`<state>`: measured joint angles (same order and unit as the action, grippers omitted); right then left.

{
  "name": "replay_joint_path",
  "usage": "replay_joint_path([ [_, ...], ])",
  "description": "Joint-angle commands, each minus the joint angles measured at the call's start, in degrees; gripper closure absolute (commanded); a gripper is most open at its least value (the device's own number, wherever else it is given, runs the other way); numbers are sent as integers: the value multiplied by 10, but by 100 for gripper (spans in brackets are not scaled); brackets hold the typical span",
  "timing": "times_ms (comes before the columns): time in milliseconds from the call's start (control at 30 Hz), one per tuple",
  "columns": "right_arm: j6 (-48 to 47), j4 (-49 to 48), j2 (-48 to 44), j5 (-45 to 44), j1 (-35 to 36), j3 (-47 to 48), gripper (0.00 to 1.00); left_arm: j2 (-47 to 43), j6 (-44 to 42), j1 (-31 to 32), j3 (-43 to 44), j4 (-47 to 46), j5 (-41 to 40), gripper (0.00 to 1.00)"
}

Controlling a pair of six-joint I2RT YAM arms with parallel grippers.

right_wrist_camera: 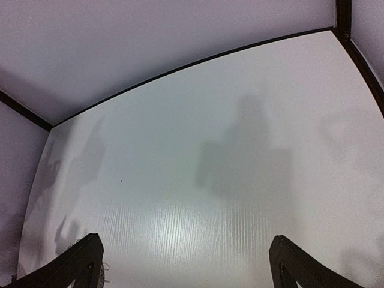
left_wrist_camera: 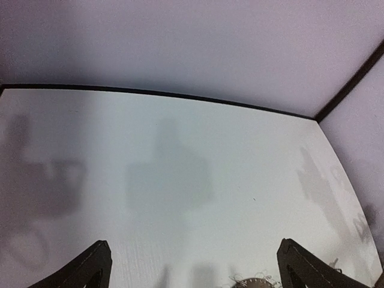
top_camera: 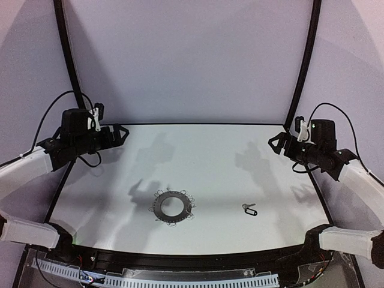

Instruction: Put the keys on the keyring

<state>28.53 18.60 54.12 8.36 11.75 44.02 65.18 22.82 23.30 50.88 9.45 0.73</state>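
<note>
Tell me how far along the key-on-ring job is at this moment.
Nothing looks done: the key lies on the table, apart from the keyring. Nothing is in hand: the left gripper and right gripper are open, empty and raised near the far corners. Left to do: picking up the key and hooking it onto the keyring.

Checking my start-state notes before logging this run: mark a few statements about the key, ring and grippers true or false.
1. The key sits in the hole of the keyring. False: it lies on the table, apart from the ring, on its right.
2. The left gripper and right gripper are both open and empty. True.
3. The keyring lies flat. True.
4. The right gripper touches the key. False: it is well clear of it, further back.
</note>
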Motion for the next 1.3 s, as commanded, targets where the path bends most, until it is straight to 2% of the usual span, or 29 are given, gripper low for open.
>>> replay_joint_path([
  [0, 11, -14, -9, 20, 2, -7, 2, 23, -13, 78, -24, -7, 0, 4],
  [133, 5, -14, -23, 31, 2, -20, 2, 53, 18, 127, -49, -57, 58, 6],
  [300, 4, -23, -50, 36, 2, -39, 2, 109, -3, 234, -37, -60, 41, 7],
  [533, -3, -14, -55, 62, 2, -45, 2, 232, 10, 294, 11, -62, 90, 13],
  [600, -5, -13, -55, 66, 2, -48, 2, 254, 4, 304, 25, -40, 89, 14],
  [700, -9, -10, -58, 70, 2, -52, 2, 276, 9, 310, 29, -57, 100, 18],
  [967, -18, 2, -69, 73, 2, -56, 2, 330, 23, 316, 43, -83, 130, 49],
  [1267, -23, 9, -77, 80, 2, -58, 2, 372, 27, 318, 55, -132, 100, 53],
])
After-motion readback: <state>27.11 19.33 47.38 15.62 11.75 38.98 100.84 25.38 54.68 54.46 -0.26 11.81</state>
